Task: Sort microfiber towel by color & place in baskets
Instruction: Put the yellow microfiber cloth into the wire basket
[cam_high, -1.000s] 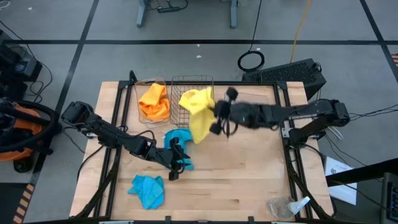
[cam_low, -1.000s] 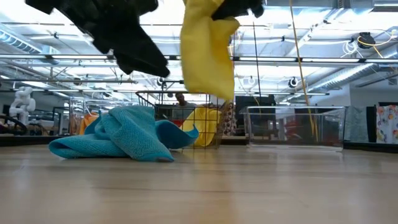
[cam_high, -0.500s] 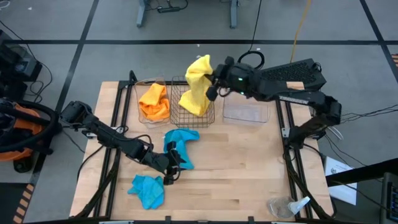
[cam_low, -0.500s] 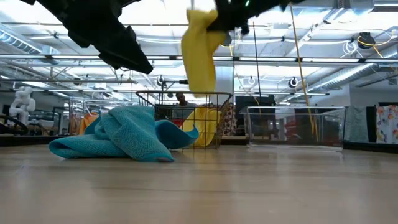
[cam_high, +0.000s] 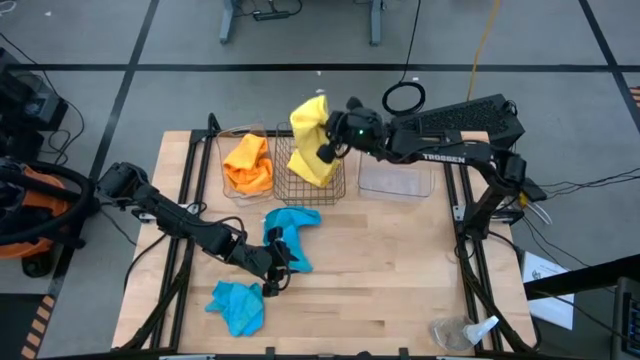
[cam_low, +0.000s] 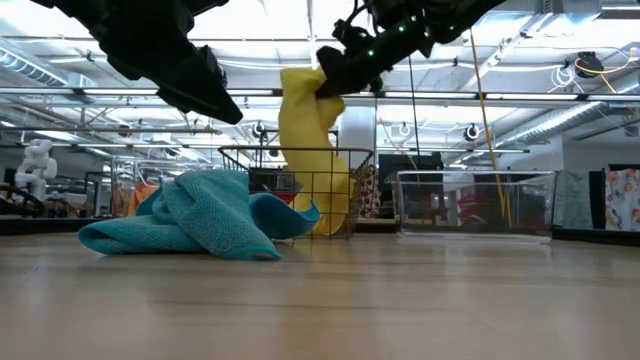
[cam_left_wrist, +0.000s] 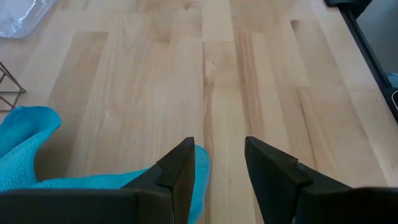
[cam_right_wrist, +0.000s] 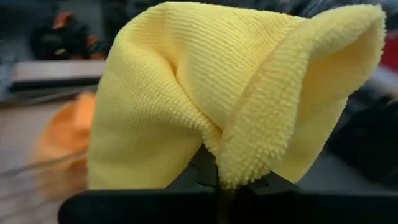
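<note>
Only one piece of writing reads for me: white "TROSSEN" lettering on the right arm's forearm, upper centre-right of the high view.

Plenty is cut off. In the low view both arms enter from the top edge, so I see only dark undersides. The right wrist view is filled by the yellow towel (cam_right_wrist: 230, 93), with the fingers buried in its folds.

The right gripper (cam_high: 323, 152) is clamped tight on that yellow towel (cam_high: 312, 135), which hangs bunched with its lower end down inside the wire-mesh basket (cam_high: 335, 187) at upper centre of the table (cam_high: 400, 280). An orange towel (cam_high: 248, 163) sits crumpled in the clear tub (cam_high: 222, 160) to the basket's left; the other clear tub (cam_high: 395, 180) lies to its right.

The left gripper (cam_high: 275, 268) sits lower centre-left, fingers (cam_left_wrist: 177, 171) parted with bare wood between them, holding nothing, just beside a rumpled blue towel (cam_high: 290, 228). A second blue towel (cam_high: 238, 304) lies near the table's lower left edge. A crumpled clear plastic bag (cam_high: 462, 332) rests at lower right.
</note>
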